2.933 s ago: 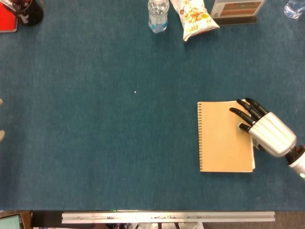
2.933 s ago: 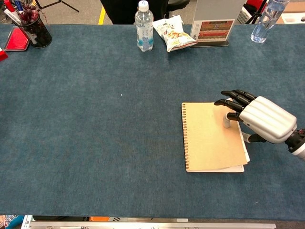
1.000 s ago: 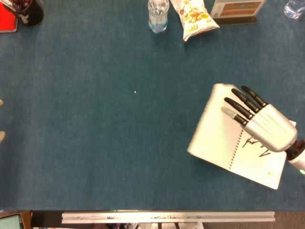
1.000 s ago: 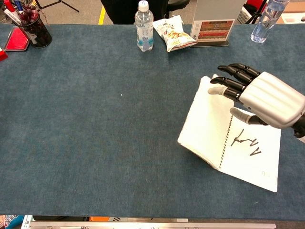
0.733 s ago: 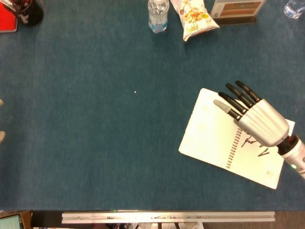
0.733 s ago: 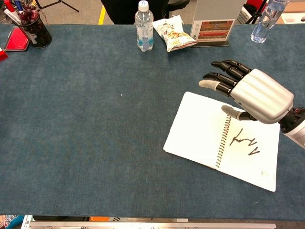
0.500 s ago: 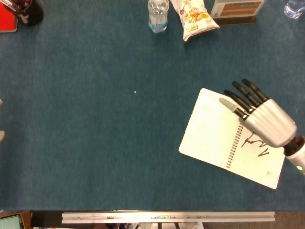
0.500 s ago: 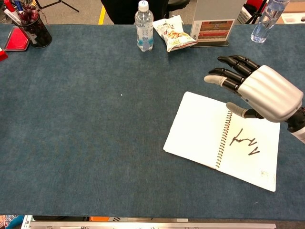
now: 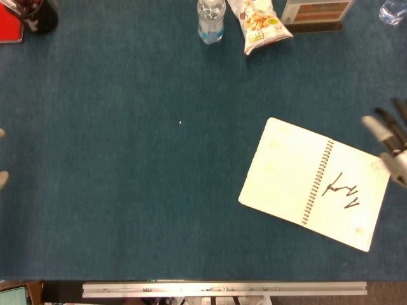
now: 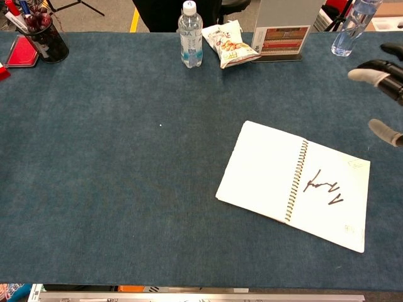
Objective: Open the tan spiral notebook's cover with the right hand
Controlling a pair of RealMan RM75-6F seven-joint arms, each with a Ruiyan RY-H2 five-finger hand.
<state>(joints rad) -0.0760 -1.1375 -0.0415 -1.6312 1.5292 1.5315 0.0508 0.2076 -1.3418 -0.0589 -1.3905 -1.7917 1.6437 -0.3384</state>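
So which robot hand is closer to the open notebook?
Right. The right hand hovers just past the notebook's far right corner; the left hand barely shows at the table's far left edge.

A blue felt-covered table [image 10: 113, 189] is filling both views, its metal front rail [image 9: 222, 290] showing, grey floor [image 10: 107, 16] lying beyond.

right hand [image 9: 389, 143] cut off by the right edge, only fingertips [image 10: 364, 75] showing, blurred in head view
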